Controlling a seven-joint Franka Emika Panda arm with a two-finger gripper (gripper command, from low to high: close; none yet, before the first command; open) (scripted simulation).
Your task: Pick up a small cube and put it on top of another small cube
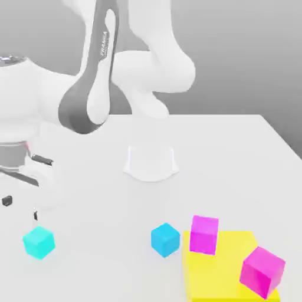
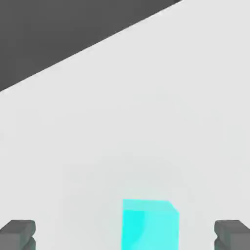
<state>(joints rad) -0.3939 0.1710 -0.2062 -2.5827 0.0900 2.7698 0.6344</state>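
The small turquoise cube (image 1: pixel 39 242) rests on the white table near the front of the exterior view's left. My gripper (image 1: pixel 20 207) hangs just above it and slightly toward the exterior view's left. In the hand view the gripper (image 2: pixel 126 235) is open, its two dark fingertips (image 2: pixel 18 234) spread wide with the turquoise cube (image 2: pixel 149 224) on the table below, between them and off-centre. Nothing is held. A sky-blue cube (image 1: pixel 164 239) of similar size sits near the front centre.
A flat yellow slab (image 1: pixel 230 268) lies at the front right, with one magenta cube (image 1: pixel 204 234) on its far-left corner and another (image 1: pixel 262 271) on its right part. A white round base (image 1: pixel 151 163) stands mid-table. The table's right edge (image 1: pixel 283 141) runs diagonally.
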